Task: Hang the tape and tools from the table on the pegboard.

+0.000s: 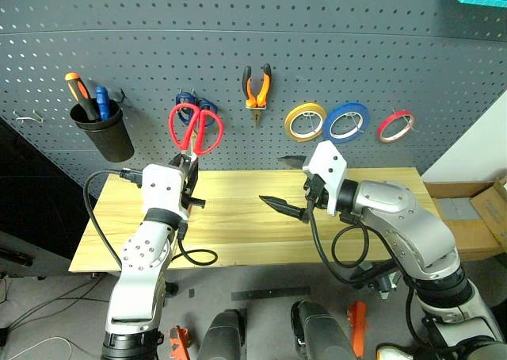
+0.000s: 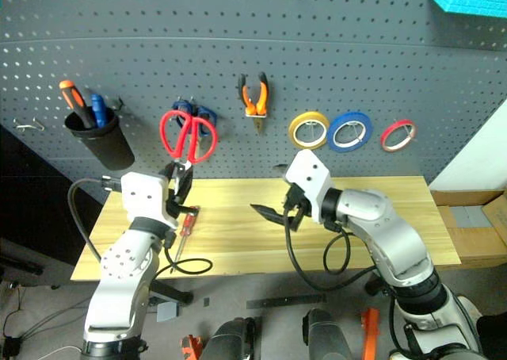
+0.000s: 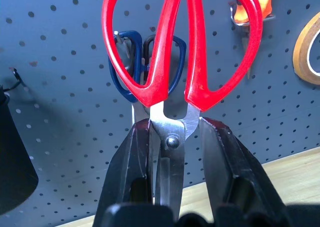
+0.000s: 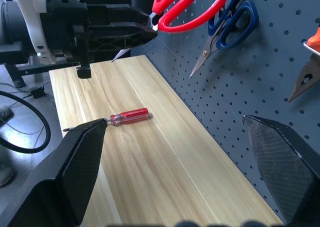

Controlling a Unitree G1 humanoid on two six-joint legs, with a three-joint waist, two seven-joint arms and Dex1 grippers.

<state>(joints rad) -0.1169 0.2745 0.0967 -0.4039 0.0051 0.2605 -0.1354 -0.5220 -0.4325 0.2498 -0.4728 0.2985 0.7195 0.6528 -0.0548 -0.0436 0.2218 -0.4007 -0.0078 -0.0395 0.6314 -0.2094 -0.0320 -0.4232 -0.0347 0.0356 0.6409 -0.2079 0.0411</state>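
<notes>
My left gripper (image 1: 190, 166) is shut on the steel blades of the red-handled scissors (image 1: 196, 128), holding them handles-up in front of the pegboard (image 1: 396, 51), just before the blue-handled scissors (image 3: 131, 57). The right gripper (image 1: 285, 184) hangs open over the middle of the table (image 1: 238, 245) with nothing between its fingers. A slim red-handled screwdriver (image 4: 129, 116) lies on the table's left part. The orange-and-black pliers (image 1: 256, 90) and the thin red tape ring (image 1: 394, 125) hang on the pegboard.
A black cup (image 1: 103, 130) with orange and blue screwdrivers hangs at the pegboard's left. Yellow (image 1: 305, 121) and blue (image 1: 347, 123) tape rolls hang beside the red ring. A black cable (image 1: 198, 257) loops onto the table's front left. A cardboard box (image 1: 467, 217) stands to the right.
</notes>
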